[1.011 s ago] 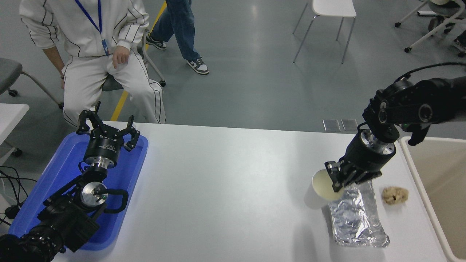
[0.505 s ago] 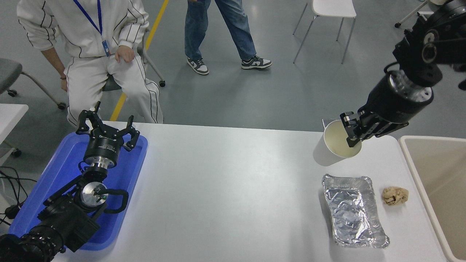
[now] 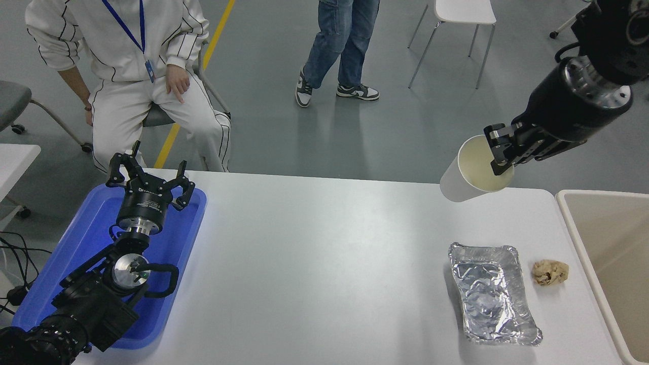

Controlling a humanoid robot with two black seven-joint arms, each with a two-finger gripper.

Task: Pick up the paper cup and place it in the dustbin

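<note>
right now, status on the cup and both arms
Right gripper shut on paper cup, held high over table's far edge. Dustbin to its right, nothing between. Left gripper parked open over blue tray.

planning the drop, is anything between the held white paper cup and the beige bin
Nothing visible. The right gripper holds the white paper cup high; the beige plastic dustbin sits open to its right. The crumpled foil tray and brown paper ball lie lower, nearer the camera.
</note>
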